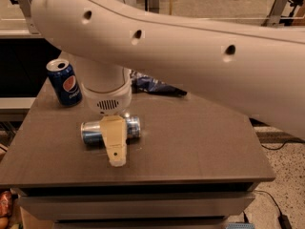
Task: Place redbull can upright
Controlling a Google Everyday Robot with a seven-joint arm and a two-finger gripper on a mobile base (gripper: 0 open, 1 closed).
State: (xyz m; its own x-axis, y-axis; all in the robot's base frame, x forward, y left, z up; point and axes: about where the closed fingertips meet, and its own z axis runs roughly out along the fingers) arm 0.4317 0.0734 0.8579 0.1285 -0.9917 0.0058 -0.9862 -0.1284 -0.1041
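The redbull can [90, 132] is slim, silver and blue, and lies on its side on the dark table [200, 142], left of centre, with its silver end facing left. My gripper [115, 144] hangs from the big white arm [190, 56] straight over the can's middle. Its cream part crosses in front of the can and covers the can's centre, so only the can's two ends show. The tip hangs above the table surface just in front of the can.
A dark blue Pepsi can [65, 82] stands upright at the table's back left. A crumpled blue snack bag [152, 85] lies at the back, partly behind the arm. The table's front edge is close below the gripper. The floor drops away on the right.
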